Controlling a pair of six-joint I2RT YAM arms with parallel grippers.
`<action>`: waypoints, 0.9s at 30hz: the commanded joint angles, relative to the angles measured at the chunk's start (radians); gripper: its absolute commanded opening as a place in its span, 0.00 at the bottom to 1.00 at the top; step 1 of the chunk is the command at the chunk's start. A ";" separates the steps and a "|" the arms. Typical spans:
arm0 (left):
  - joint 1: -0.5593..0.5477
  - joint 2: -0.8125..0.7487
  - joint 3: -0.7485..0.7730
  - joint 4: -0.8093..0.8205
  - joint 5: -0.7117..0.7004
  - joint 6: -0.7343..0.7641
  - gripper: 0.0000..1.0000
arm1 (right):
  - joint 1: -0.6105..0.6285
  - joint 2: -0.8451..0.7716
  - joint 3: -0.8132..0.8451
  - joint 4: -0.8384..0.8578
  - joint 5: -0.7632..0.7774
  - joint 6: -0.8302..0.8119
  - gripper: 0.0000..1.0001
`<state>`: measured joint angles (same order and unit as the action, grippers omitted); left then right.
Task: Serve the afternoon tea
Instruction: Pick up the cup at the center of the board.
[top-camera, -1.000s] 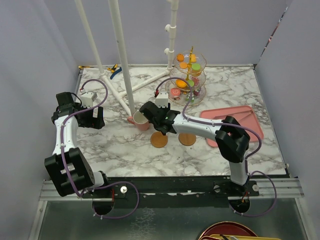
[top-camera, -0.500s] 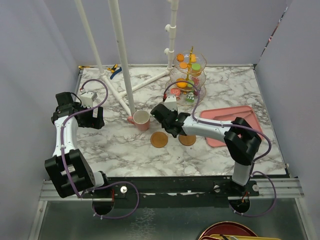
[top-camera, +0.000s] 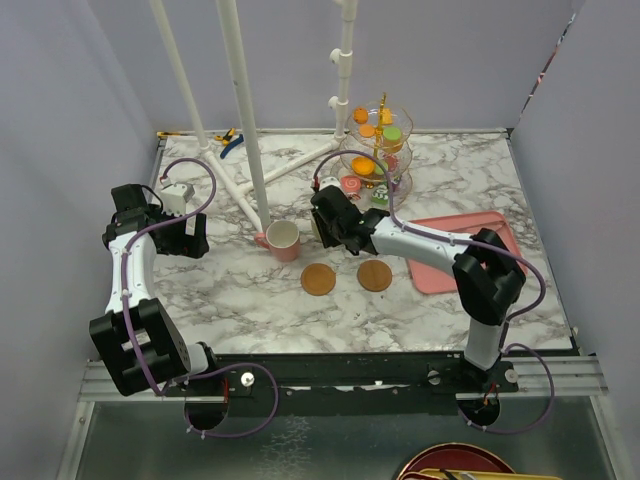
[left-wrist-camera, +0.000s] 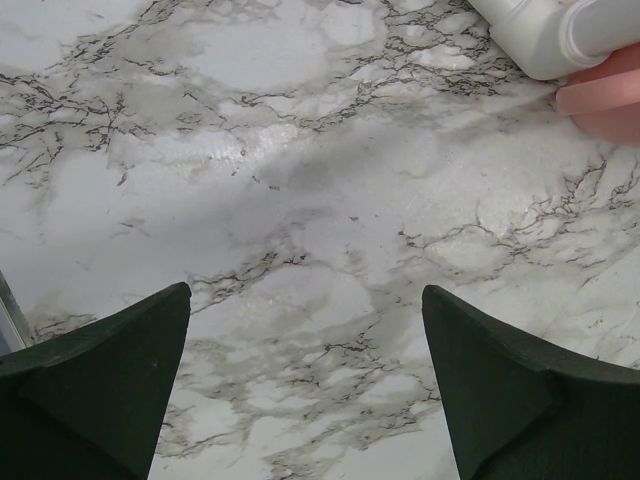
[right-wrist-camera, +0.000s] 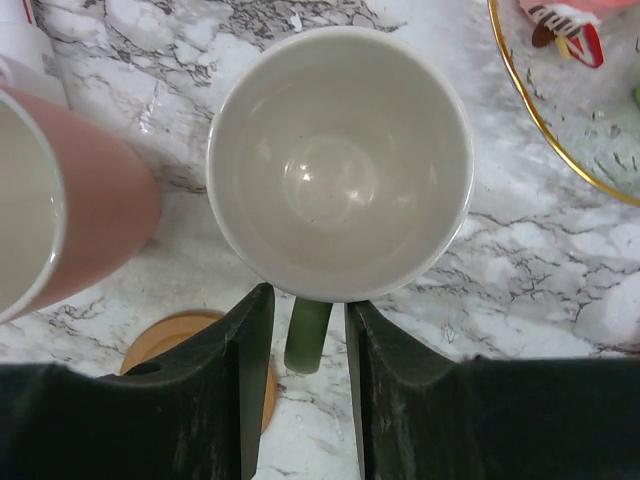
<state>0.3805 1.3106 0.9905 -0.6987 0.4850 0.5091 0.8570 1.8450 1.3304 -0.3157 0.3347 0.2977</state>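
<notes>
A pale-green mug (right-wrist-camera: 340, 160) stands upright on the marble, seen from above in the right wrist view. My right gripper (right-wrist-camera: 307, 300) straddles its green handle (right-wrist-camera: 305, 335), jaws narrow, a thin gap on each side. From the top view my right gripper (top-camera: 328, 215) hides that mug. The pink mug (top-camera: 284, 238) stands to its left. Two brown coasters (top-camera: 319, 279) (top-camera: 375, 275) lie bare in front. The glass three-tier stand (top-camera: 378, 150) with macarons is at the back. My left gripper (left-wrist-camera: 305, 300) hangs open over bare marble at the left (top-camera: 190, 235).
White pipes (top-camera: 245, 110) rise behind the pink mug, one foot (left-wrist-camera: 540, 30) close to my left gripper. A flat pink tray (top-camera: 470, 245) lies at the right. The stand's gold-rimmed bottom plate (right-wrist-camera: 560, 140) is just right of the green mug.
My right gripper has left the pink mug and swung back and right to the green mug, its jaws narrowing around the handle. The left arm is unmoved.
</notes>
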 joint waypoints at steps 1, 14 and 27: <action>0.006 -0.025 -0.004 -0.014 0.033 0.002 0.99 | -0.007 0.046 0.074 -0.067 -0.037 -0.086 0.39; 0.006 -0.014 0.001 -0.012 0.042 0.001 0.99 | -0.008 0.099 0.104 -0.130 0.046 -0.059 0.24; 0.007 -0.012 0.015 -0.013 0.047 -0.020 0.99 | -0.008 -0.159 -0.010 -0.075 0.129 -0.025 0.00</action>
<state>0.3805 1.3106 0.9905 -0.6987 0.4908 0.5049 0.8532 1.8385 1.3518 -0.4175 0.3862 0.2447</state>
